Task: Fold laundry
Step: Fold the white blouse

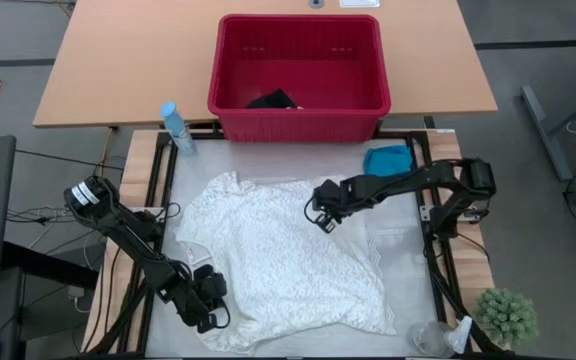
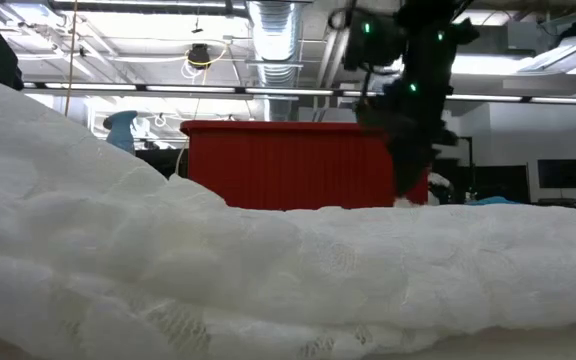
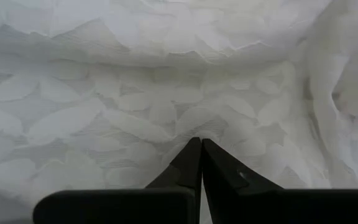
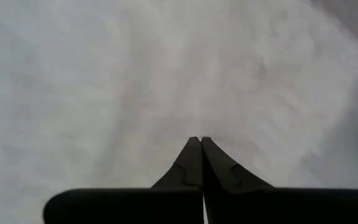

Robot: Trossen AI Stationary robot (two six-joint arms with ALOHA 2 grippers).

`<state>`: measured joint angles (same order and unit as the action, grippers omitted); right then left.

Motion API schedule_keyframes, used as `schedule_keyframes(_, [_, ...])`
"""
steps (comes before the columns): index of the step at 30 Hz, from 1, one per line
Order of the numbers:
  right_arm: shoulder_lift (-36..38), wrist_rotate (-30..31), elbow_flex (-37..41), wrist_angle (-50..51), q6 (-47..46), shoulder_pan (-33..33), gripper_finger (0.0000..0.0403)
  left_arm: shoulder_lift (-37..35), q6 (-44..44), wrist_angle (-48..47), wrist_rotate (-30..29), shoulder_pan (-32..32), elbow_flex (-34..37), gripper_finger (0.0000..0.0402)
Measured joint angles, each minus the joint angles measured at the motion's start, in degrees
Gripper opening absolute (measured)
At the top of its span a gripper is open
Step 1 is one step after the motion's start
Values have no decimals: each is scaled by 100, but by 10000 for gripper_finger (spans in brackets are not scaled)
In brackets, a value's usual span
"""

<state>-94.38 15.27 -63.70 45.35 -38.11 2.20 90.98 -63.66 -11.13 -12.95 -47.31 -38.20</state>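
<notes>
While working on the cream cloth [image 1: 278,265], spread rumpled across the middle of the table [image 1: 268,158] and by the look of it not yet folded, take one edge at a time. Left gripper [image 1: 206,298] down at the near left corner of the cloth, jaws together with the tips against the lace; cannot tell whether a pinch of fabric sits between them. Right gripper [image 1: 325,215] over the right-hand middle of the cloth, jaws likewise pressed together, apparently holding nothing. Probably best to smooth first: draw the near left corner outward until the ripples along the near edge flatten, and pin the middle lightly with the right arm to stop the whole sheet sliding. For a proper grasp, open wide, come down on the hem itself and catch the lace cleanly, not a loose bunch. Lift only enough to clear the layer below, carry the corner straight across to the matching edge, then lay it down before letting go. Worth going slowly, since open lace seems likely to snag on a fingertip and drag. Leave alone for now the turquoise garment [image 1: 388,158] at the far right of the table and the dark garment [image 1: 273,100] lying inside the red basket [image 1: 298,125] beyond the far edge.
</notes>
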Motion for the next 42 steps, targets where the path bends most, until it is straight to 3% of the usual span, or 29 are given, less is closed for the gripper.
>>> schedule_keyframes(6, [-435,4,42,-118,104,62,17,9,-2,1,-50,0,5,4])
schedule_keyframes(11, [-900,3,62,382,34,177,17,11,-42,-75,74,-2,5,4])
schedule_keyframes(25, [-711,773,57,2558,-194,479,16,-21,71,-972,169,-90,-35,4])
schedule_keyframes(30, [-282,739,57,2060,-89,544,20,-175,-198,-1405,111,-117,-42,4])
schedule_keyframes(37, [563,503,55,1244,-511,257,22,-1165,-1301,-3337,239,-92,-359,0])
schedule_keyframes(42, [605,300,198,320,-650,-9,18,-1810,-1842,-3668,779,-153,-371,0])
